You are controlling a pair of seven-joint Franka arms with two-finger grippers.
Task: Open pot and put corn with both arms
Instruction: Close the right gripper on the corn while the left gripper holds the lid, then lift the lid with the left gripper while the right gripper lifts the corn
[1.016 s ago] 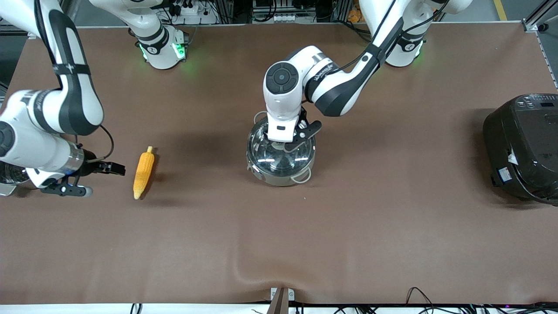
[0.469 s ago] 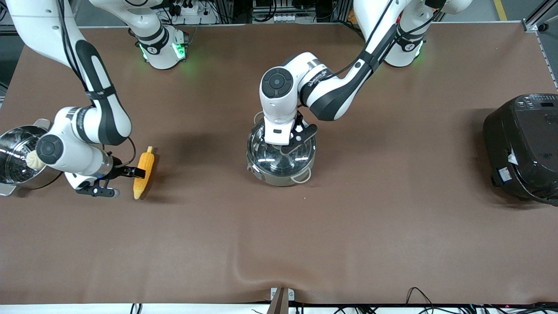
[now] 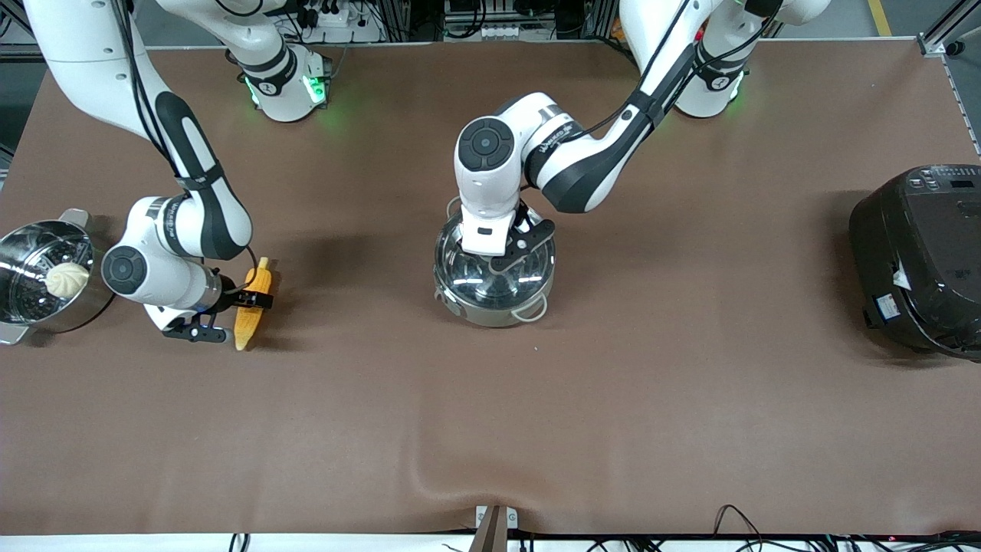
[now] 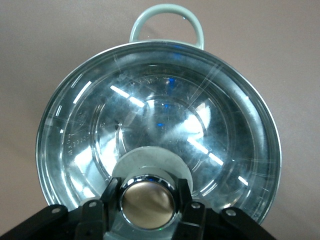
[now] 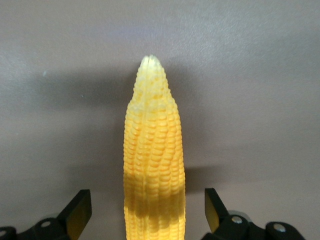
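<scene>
No writing can be read anywhere; the arm near the pot (image 3: 494, 280) carries lettering too small to make out, and the black cooker (image 3: 920, 257) at the frame's right edge has a pale label I cannot read.

The pot sits at the centre of the front view: round polished steel, a pale loop handle at its rim, and a domed glass lid (image 4: 165, 130) streaked with reflections. The left gripper (image 4: 147, 200) is down on the lid, its black fingers narrowly set on either side of the copper-toned knob (image 4: 148, 201); whether they press it I cannot tell.

The corn (image 3: 253, 307) lies on the brown mat (image 3: 490, 429) at mid-left of the frame, a tapered yellow cob with bumpy kernel rows and a paler tip. The right gripper (image 5: 148, 212) is spread wide, its fingers straddling the cob's thick part without touching.

At the left edge stands a steel steamer (image 3: 31, 303) holding a white bun (image 3: 67, 279).
</scene>
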